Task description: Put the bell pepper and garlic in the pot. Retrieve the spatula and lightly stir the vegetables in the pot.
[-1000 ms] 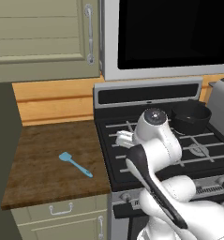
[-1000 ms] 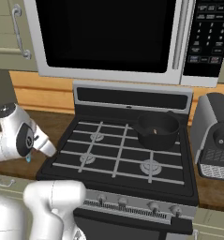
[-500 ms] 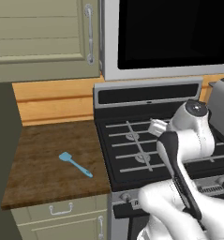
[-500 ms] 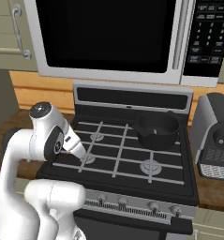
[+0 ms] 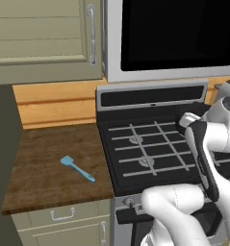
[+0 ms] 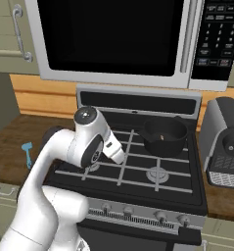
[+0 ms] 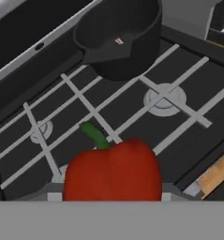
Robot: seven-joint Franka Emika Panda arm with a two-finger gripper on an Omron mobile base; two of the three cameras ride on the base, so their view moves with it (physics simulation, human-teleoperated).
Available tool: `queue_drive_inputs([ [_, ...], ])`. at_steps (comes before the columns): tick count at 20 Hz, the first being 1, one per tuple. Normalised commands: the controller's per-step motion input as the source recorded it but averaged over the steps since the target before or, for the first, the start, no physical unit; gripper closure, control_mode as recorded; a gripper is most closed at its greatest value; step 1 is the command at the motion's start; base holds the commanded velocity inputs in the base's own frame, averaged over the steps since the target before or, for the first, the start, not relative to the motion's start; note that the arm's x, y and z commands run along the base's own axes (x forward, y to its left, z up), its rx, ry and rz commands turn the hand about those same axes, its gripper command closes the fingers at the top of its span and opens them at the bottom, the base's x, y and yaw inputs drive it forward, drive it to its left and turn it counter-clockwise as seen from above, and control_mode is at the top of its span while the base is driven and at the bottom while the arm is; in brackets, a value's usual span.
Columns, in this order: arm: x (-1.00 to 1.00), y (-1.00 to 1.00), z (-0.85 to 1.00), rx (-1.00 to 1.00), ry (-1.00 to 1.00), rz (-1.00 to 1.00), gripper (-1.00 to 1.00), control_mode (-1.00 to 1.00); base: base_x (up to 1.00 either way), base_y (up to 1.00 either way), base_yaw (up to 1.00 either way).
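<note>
Carrying a Red Pepper Over the Stove

Filling the lower middle of the hand view, the bell pepper (image 7: pixel 112 169) sits glossy red with its green stem up, pinched in the gripper (image 7: pixel 112 194), whose fingertips are hidden behind it. Beyond it, the black pot (image 7: pixel 119 35) stands on the stove's (image 6: pixel 133 171) back right burner, a small pale thing, perhaps the garlic (image 7: pixel 118 41), lying inside. Grey burner grates (image 7: pixel 104 117) stretch beneath. Off to the left, the light-blue spatula (image 5: pixel 77 167) lies on the wooden counter (image 5: pixel 44 178), near its front edge. A grey coffee machine (image 6: pixel 225 142) stands right of the stove.
</note>
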Motion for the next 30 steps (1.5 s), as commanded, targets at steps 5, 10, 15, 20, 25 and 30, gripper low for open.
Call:
queue_drive_inputs([
  [5,0.44,-0.98,0.33,0.0,-0.06,-0.01,1.0,-1.0,0.0,0.0,0.0],
  [10,0.53,-0.8,0.19,-0.01,-0.02,0.0,1.0,-1.0,0.0,0.0,0.0],
  [15,0.85,-0.39,0.0,-0.07,0.0,0.0,1.0,-1.0,0.0,0.0,0.0],
  [20,0.83,-0.26,-0.28,-0.12,0.0,0.0,1.0,-1.0,0.0,0.0,0.0],
  [25,0.61,-0.2,-0.48,-0.11,0.0,0.0,1.0,-1.0,0.0,0.0,0.0],
  [30,0.64,-0.19,-0.37,-0.04,0.0,0.01,1.0,-1.0,0.0,0.0,0.0],
])
